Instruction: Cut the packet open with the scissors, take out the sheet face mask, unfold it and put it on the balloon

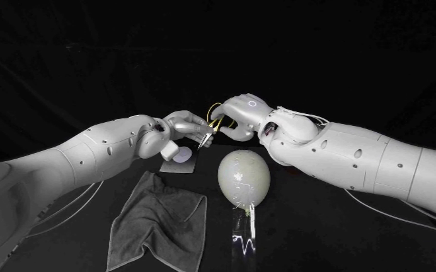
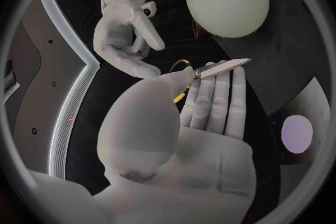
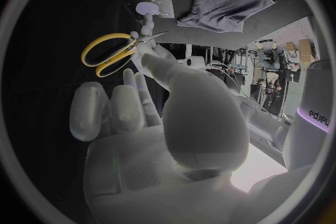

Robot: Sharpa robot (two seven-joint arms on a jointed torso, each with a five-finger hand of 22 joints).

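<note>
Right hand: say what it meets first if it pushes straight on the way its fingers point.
Probably the scissors: their yellow handles lie just beyond the fingertips of the right hand, though depth is unclear.

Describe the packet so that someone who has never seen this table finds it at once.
Find the pale egg-shaped balloon in the middle of the black table. On its left a crumpled grey cloth lies, with the packet at the cloth's far end. The packet is small, flat and square, with a pale round spot on it.
</note>
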